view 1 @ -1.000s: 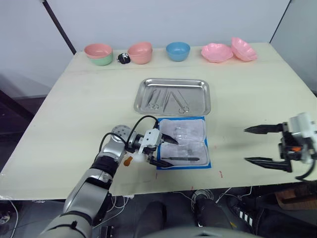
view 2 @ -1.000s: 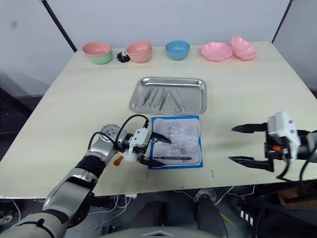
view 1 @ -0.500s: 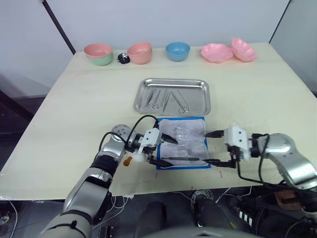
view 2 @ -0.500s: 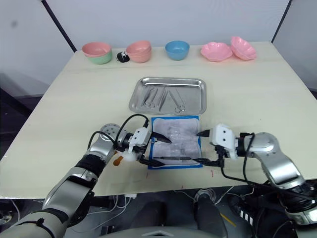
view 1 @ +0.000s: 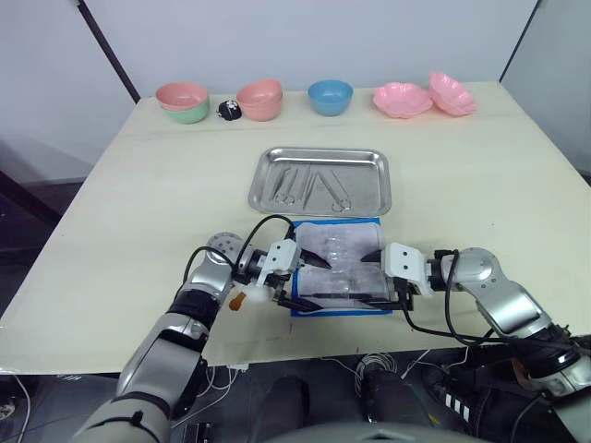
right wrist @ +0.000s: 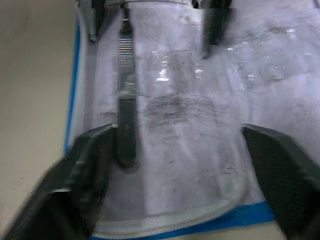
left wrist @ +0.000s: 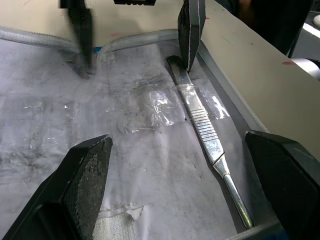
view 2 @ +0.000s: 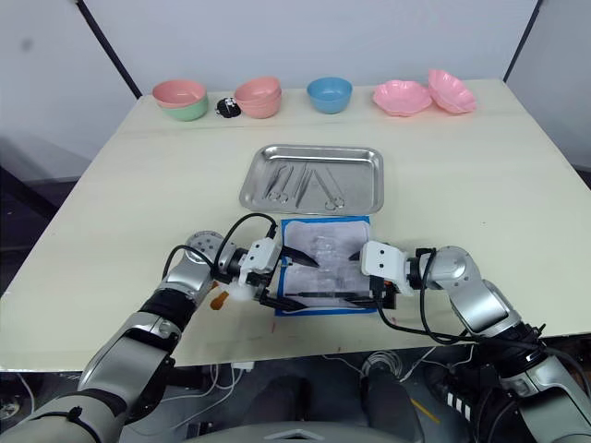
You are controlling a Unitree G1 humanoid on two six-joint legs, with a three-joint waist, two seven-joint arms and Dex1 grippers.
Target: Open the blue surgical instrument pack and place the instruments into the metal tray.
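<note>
both grippers, left gripper (view 1: 307, 280) and right gripper (view 1: 388, 279), spread open over the opened blue surgical instrument pack (view 1: 342, 265), flanking its remaining scalpel handle (left wrist: 206, 132)

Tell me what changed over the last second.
The right gripper swung in from the table's right side to the right edge of the open pack, its fingers open and straddling the end of the last tool there. It holds nothing yet. The left gripper stayed open at the pack's left edge; the tray with its instruments is unchanged.
</note>
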